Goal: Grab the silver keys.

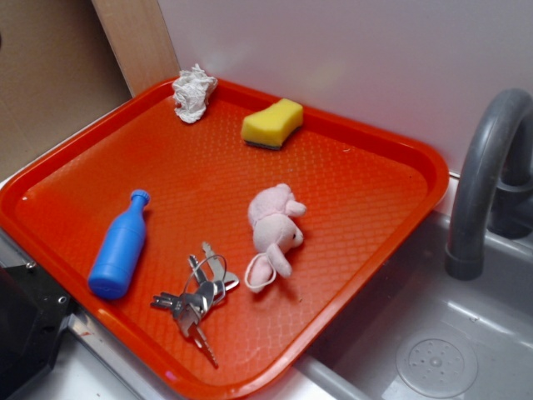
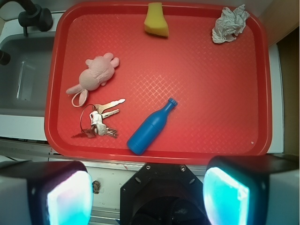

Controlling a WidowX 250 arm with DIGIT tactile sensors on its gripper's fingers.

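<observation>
The silver keys [image 1: 196, 293] lie on a wire ring at the near side of the orange-red tray [image 1: 358, 179], between the blue bottle [image 1: 119, 247] and the pink plush toy [image 1: 273, 231]. In the wrist view the keys [image 2: 101, 120] lie at the tray's lower left, left of the blue bottle [image 2: 151, 127]. My gripper [image 2: 147, 194] is open and empty, high above and back from the tray's near rim, its two glowing pads wide apart. In the exterior view the gripper is out of frame.
A yellow sponge [image 1: 271, 123] and a crumpled white paper [image 1: 193, 93] lie at the tray's far side. A grey sink [image 1: 433, 350] with a grey faucet [image 1: 483, 175] is to the right. A black base [image 1: 29, 325] sits at the lower left.
</observation>
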